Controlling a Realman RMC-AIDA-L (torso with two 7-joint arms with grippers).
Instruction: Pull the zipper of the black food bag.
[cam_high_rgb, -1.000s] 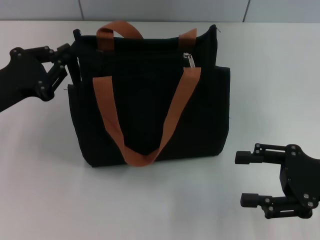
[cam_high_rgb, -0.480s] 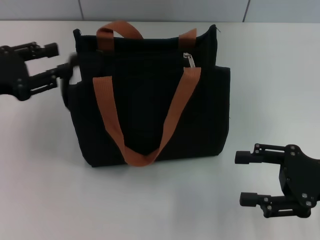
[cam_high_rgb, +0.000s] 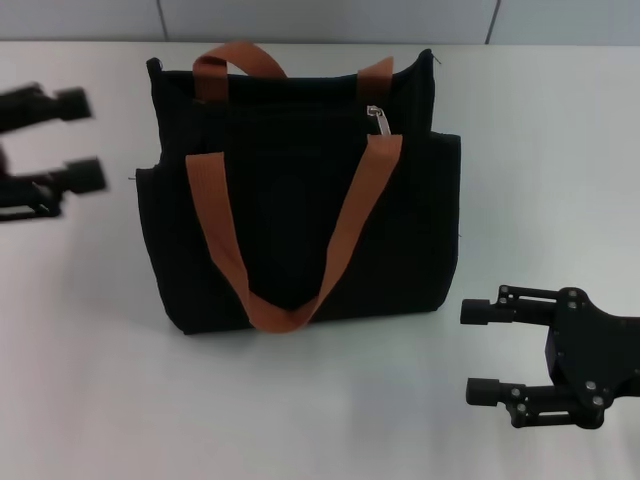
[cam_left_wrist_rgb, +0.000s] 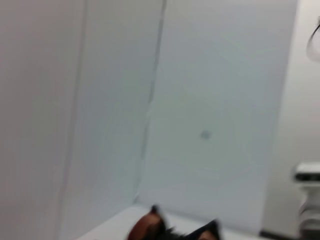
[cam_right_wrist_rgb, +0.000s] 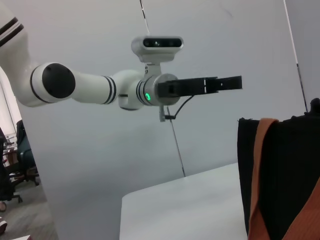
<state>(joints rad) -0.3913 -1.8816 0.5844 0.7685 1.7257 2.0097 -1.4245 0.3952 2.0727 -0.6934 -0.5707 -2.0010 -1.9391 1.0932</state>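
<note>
The black food bag stands upright mid-table, one orange-brown handle draped over the front, the other at the back of the top. The zipper, a small silver pull tab, hangs near the right end of the top edge. My left gripper is open and hovers clear of the bag's left side with nothing between its fingers. Off the bag's lower right corner, my right gripper is open and empty, pointing left. The right wrist view shows the bag and, farther off, the left gripper. Only the bag's top shows in the left wrist view.
The white table stretches around the bag, with a grey wall behind its far edge. The left arm's white links reach across above the table in the right wrist view.
My left gripper has come off the bag's upper left corner and drawn away to the left, fingers open. The right gripper has shifted slightly left. The zipper pull has stayed where it was.
</note>
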